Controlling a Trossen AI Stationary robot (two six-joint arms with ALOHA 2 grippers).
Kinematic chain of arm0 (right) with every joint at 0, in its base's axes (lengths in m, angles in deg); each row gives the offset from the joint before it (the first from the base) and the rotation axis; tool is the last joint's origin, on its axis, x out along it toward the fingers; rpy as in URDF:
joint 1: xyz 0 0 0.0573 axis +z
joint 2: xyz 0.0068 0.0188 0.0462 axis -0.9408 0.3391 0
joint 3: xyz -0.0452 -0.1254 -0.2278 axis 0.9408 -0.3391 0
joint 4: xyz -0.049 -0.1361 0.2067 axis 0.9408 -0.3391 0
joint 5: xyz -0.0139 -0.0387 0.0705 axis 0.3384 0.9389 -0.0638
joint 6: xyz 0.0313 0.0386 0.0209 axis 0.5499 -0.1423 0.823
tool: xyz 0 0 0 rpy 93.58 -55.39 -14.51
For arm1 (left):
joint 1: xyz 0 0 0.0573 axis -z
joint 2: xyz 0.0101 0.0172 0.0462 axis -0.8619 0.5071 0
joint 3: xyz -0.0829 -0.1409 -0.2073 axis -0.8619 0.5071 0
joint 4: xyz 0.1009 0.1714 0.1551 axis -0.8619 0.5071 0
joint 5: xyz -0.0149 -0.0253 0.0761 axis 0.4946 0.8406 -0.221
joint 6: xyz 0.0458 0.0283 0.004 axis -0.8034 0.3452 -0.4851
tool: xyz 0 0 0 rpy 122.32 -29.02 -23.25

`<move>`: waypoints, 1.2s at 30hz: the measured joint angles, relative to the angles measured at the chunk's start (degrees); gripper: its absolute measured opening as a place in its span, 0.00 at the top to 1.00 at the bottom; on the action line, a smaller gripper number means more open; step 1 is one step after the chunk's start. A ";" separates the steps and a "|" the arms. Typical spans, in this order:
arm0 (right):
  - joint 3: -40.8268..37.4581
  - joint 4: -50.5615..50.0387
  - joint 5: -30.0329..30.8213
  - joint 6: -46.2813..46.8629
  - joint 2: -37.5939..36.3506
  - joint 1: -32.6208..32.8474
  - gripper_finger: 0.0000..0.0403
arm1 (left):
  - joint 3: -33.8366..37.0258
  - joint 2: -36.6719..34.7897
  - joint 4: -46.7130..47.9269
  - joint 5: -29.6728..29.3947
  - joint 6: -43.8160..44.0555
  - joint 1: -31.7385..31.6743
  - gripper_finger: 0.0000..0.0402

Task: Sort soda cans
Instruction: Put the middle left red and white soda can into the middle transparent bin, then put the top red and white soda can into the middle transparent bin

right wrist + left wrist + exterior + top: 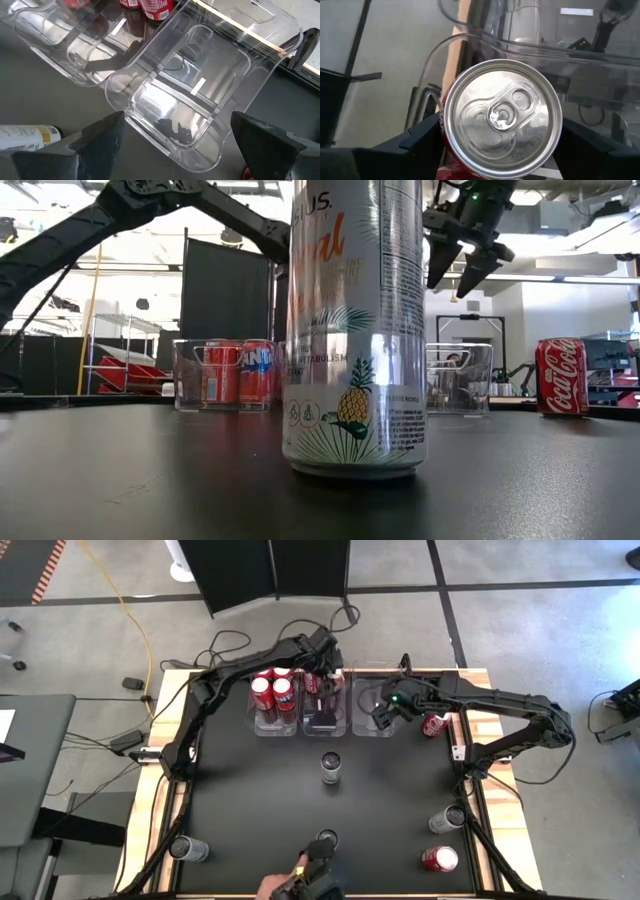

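My left gripper (pixel 318 680) is over the far end of the middle clear bin (pixel 322 720), letting go of a red can (pixel 502 117) with a silver top. The left bin (pixel 258 725) holds several red cans (pixel 273 690). My right gripper (pixel 385 718) hangs open above the empty right bin (pixel 190 90), touching nothing. One red can (pixel 433 725) stands just right of that bin. Silver cans stand at mid-table (pixel 330 768), near the near edge (pixel 327 840), and at the near left (pixel 188 848) and right (pixel 447 818). Another red can (pixel 440 858) stands at the near right. My left gripper has the red can between its two fingers (pixel 422 137), one on each side of the can's wall (pixel 445 142) just below the rim. The can's silver top faces the wrist camera. The can itself hides what is under it.
The three clear bins stand side by side at the table's far middle. In the low view a tall silver can (pixel 350 330) with a pineapple print fills the centre and hides the middle bin. A person's hand (pixel 272 885) is at the near edge. Dark open tabletop (pixel 250 790) lies between the bins and the near cans.
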 joint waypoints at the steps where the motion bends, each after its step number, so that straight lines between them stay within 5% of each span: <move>1: 0.00 0.00 0.02 0.00 0.00 -0.10 0.06 | 0.00 0.00 0.00 0.08 0.11 -0.13 0.24; 8: 0.00 0.07 0.07 4.55 0.00 -1.16 0.06 | 0.04 -0.20 -0.72 -1.21 2.28 -0.55 0.11; 17: 0.00 0.49 0.13 7.37 -1.02 -0.49 0.06 | -1.68 -1.26 1.63 -9.19 3.12 -0.33 0.11; 25: 0.06 1.68 1.45 7.38 -2.73 0.76 0.06 | -8.57 -7.04 4.87 -10.40 4.46 -0.07 0.10; 36: 1.70 -33.54 10.35 33.93 -2.71 -2.31 0.06 | -9.66 -15.75 8.43 -10.13 10.18 0.76 0.10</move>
